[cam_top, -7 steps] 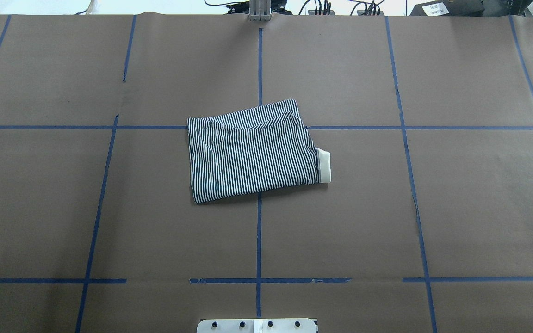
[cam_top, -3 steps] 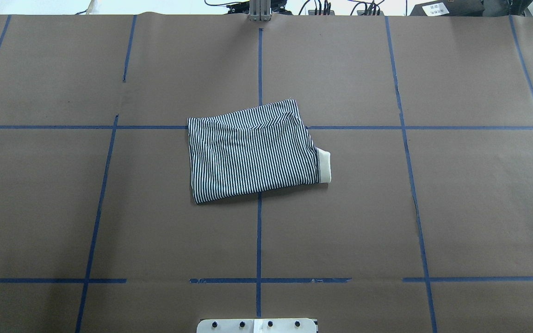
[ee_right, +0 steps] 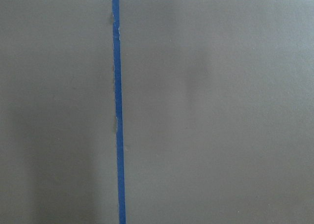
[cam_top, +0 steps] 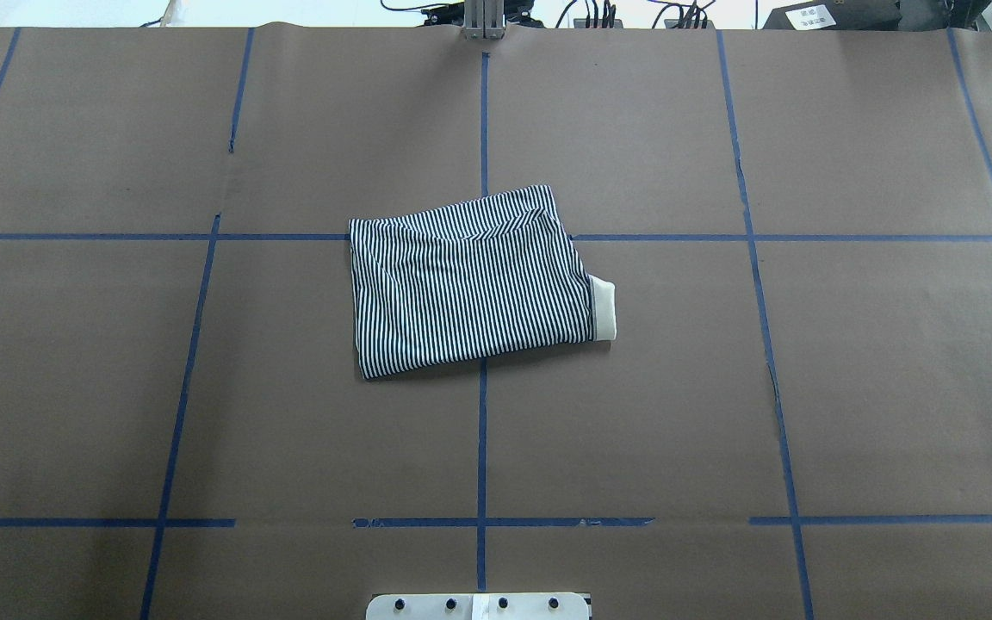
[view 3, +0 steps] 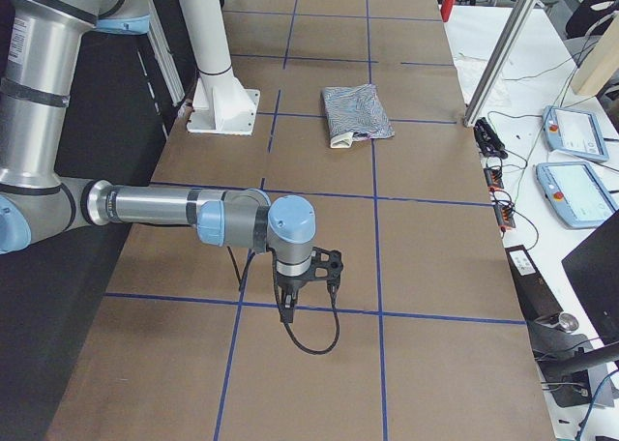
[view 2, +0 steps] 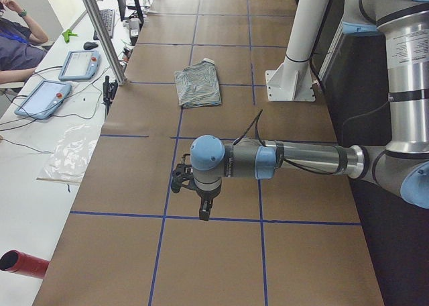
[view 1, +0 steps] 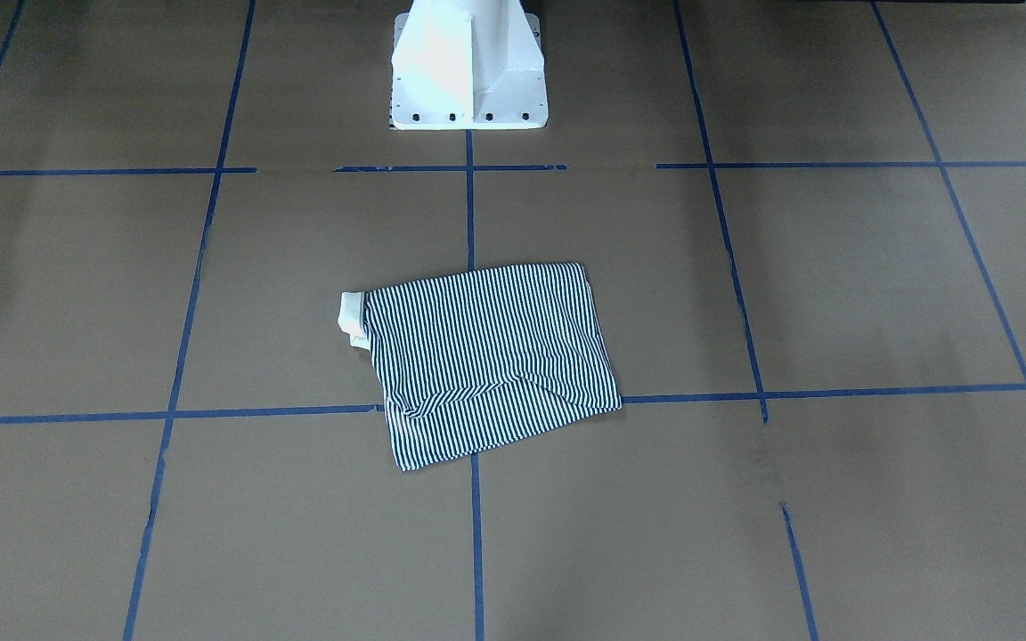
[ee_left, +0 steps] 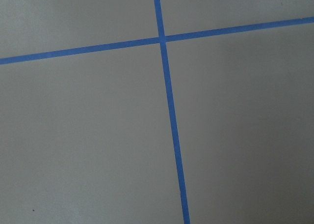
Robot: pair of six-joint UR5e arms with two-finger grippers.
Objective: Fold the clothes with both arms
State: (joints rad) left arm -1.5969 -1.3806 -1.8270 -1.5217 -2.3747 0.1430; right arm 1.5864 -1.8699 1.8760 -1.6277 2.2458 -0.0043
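Observation:
The clothes are one navy-and-white striped shirt point(cam_top: 470, 284), folded into a compact rectangle at the table's middle, with a cream collar edge point(cam_top: 604, 308) sticking out on its right. The shirt also shows in the front-facing view point(view 1: 486, 356) and both side views point(view 2: 198, 84) point(view 3: 356, 112). My left gripper point(view 2: 201, 209) hangs low over bare table far from the shirt; I cannot tell if it is open or shut. My right gripper point(view 3: 287, 310) hangs the same way at the opposite end, and I cannot tell its state. Both wrist views show only brown paper and blue tape.
The white pedestal base point(view 1: 467, 67) stands at the table's robot side. Blue tape lines grid the brown table cover point(cam_top: 203, 387). An aluminium post point(view 2: 100, 31), tablets point(view 2: 43, 98) and cables sit on the operators' desk, where a person point(view 2: 13, 44) sits. A red cylinder point(view 2: 23, 262) lies near that desk's end.

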